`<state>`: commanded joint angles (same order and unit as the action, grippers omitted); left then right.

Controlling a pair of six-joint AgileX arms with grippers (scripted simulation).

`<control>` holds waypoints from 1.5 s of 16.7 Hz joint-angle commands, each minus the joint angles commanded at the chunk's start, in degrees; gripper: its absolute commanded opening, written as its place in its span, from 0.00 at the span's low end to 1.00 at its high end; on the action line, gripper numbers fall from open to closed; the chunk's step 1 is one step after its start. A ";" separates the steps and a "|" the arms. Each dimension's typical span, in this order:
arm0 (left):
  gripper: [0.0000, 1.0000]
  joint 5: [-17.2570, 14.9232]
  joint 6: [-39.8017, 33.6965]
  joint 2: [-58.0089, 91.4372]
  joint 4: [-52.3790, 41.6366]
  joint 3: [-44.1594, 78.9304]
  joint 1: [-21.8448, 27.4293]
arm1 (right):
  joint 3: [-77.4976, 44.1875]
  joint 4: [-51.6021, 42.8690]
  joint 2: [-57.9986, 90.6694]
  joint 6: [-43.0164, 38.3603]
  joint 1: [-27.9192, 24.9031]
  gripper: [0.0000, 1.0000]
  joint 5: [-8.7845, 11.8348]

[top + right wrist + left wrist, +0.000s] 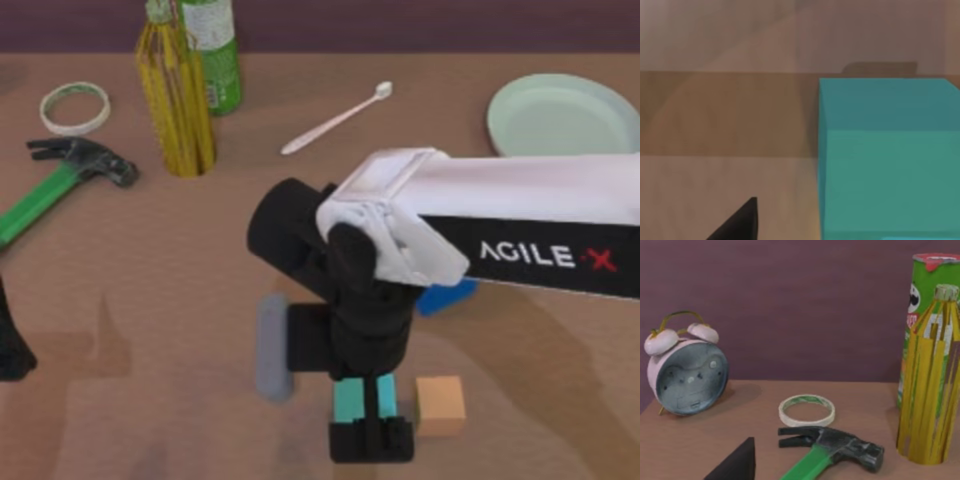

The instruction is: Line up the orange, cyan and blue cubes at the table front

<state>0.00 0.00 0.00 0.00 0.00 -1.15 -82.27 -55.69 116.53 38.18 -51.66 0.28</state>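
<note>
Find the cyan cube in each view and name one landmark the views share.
Top view: cyan cube at the table front, under the right tool, left of the orange cube.
Left wrist view: not in it.
Right wrist view: fills the right half.
Shared landmark: the table.

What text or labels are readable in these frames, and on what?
"AGILE X": white letters with a red X, on the black side of the right arm in the top view.
Green can: a printed label with a mascot face shows in the left wrist view, but its lettering is too blurred to read.
Nothing else bears legible text: the alarm clock shows no numbers.
</note>
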 joint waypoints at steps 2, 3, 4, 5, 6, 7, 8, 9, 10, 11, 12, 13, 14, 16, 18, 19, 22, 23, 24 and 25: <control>1.00 0.00 0.00 0.00 0.00 0.00 0.00 | -2.18 -3.75 -1.67 0.10 -0.14 1.00 -0.01; 1.00 0.00 0.00 0.00 0.00 0.00 0.00 | -2.87 -4.75 -2.28 0.10 -0.15 1.00 -0.01; 1.00 0.00 0.00 0.00 0.00 0.00 0.00 | -3.14 -5.13 -2.57 0.09 -0.14 1.00 -0.02; 1.00 0.00 0.00 0.00 0.00 0.00 0.00 | -3.14 -5.13 -2.57 0.09 -0.14 1.00 -0.02; 1.00 0.00 0.00 0.00 0.00 0.00 0.00 | -3.14 -5.13 -2.57 0.09 -0.14 1.00 -0.02; 1.00 0.00 0.00 0.00 0.00 0.00 0.00 | -3.00 -4.98 -2.35 0.08 0.10 1.00 -0.02; 1.00 0.00 0.00 0.00 0.00 0.00 0.00 | -3.11 -5.01 -2.28 -0.05 0.18 1.00 -0.02; 1.00 0.00 0.00 0.00 0.00 0.00 0.00 | -3.68 -5.23 -1.89 -0.76 0.61 1.00 -0.04; 1.00 0.00 0.00 0.00 0.00 0.00 0.00 | -4.67 -5.61 -1.18 -2.06 1.38 1.00 -0.06; 1.00 0.00 0.00 0.00 0.00 0.00 0.00 | -6.02 -6.12 -0.24 -3.99 2.48 1.00 -0.09; 1.00 0.00 0.00 0.00 0.00 0.00 0.00 | -7.63 -6.76 0.89 -6.42 3.86 1.00 -0.11; 1.00 0.00 0.00 0.00 0.00 0.00 0.00 | -9.44 -7.48 2.18 -9.15 5.46 1.00 -0.14; 1.00 0.00 0.00 0.00 0.00 0.00 0.00 | -11.39 -8.26 3.56 -12.19 7.26 1.00 -0.15; 1.00 0.00 0.00 0.00 0.00 0.00 0.00 | -15.51 -9.92 6.47 -19.19 11.18 1.00 -0.19; 1.00 0.00 0.00 0.00 0.00 0.00 0.00 | -19.62 -11.48 9.24 -26.72 15.16 1.00 -0.26; 1.00 0.00 0.00 0.00 0.00 0.00 0.00 | -21.55 -12.15 10.45 -30.19 17.07 1.00 -0.31; 1.00 0.00 0.00 0.00 0.00 0.00 0.00 | -26.04 -13.49 12.95 -37.31 21.66 1.00 -0.45; 1.00 0.00 0.00 0.00 0.00 0.00 0.00 | -26.89 -13.70 13.36 -38.48 22.56 1.00 -0.48; 1.00 0.00 0.00 0.00 0.00 0.00 0.00 | -27.30 -13.80 13.56 -39.01 22.99 1.00 -0.49; 1.00 0.00 0.00 0.00 0.00 0.00 0.00 | -27.34 -13.81 13.58 -39.06 23.03 1.00 -0.49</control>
<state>0.00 0.00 0.00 0.00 0.00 -1.15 -109.61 -69.50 130.11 -0.88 -28.63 -0.21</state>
